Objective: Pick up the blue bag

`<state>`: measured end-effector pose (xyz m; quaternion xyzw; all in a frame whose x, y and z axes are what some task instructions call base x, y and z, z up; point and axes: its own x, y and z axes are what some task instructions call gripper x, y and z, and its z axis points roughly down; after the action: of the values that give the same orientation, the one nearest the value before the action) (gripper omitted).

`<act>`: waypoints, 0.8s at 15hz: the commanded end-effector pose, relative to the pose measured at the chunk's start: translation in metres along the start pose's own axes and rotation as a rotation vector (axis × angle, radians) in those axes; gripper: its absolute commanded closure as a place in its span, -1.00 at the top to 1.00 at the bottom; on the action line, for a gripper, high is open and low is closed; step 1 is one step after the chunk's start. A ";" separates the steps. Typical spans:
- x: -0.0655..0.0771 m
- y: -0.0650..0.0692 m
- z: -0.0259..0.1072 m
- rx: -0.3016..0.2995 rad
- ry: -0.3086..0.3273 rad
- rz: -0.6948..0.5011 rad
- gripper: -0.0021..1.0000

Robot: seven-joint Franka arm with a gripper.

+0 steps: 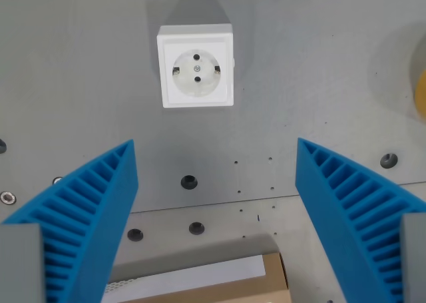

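Your gripper (216,203) hangs wide and empty over the grey table (319,83); only a white socket (196,66), a cardboard box (219,286) and part of a yellow-orange object show; no blue bag is visible; expect it soft, light; pinch a fold.

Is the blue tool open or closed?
Open. The tool has its two blue fingers wide apart, with bare grey table between them.

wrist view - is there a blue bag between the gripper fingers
No, the open gripper has only bare grey table between its fingers; no bag shows.
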<state>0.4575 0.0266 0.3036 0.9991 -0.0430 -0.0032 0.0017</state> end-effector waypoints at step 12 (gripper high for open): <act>0.014 0.008 0.010 0.000 0.011 0.028 1.00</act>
<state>0.4633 0.0213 0.2950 0.9989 -0.0477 -0.0008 0.0012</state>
